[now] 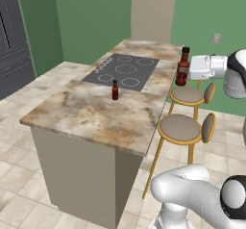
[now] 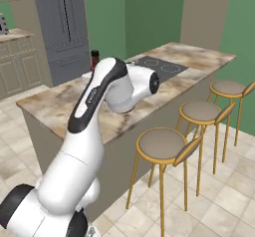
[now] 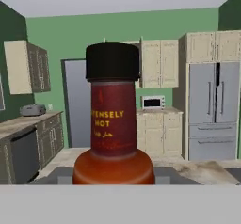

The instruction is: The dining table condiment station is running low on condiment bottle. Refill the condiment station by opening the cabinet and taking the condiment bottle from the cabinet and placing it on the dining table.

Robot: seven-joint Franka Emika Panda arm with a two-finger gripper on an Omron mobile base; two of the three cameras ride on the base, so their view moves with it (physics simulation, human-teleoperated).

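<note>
My gripper [image 1: 184,73] reaches in from the right and is shut on the condiment bottle [image 1: 184,55], a red-brown bottle with a black cap, held upright above the right edge of the dining table [image 1: 96,112]. Seen from the hand, that bottle [image 3: 113,124] stands right in front of the camera, its label reading "hot". A second, smaller bottle [image 1: 115,90] stands on the marble top just in front of the black cooktop [image 1: 122,70]. A bottle top [image 2: 94,57] pokes up behind my arm. Beige wall cabinets [image 3: 160,63] hang on the far wall, the middle one's doors open.
Three round stools [image 1: 181,127] [image 1: 187,95] [image 2: 228,87] line the table's right side, under the held bottle. A steel fridge [image 3: 212,110], a microwave [image 3: 153,102] and low counters [image 3: 28,133] stand across the room. Tiled floor surrounds the table.
</note>
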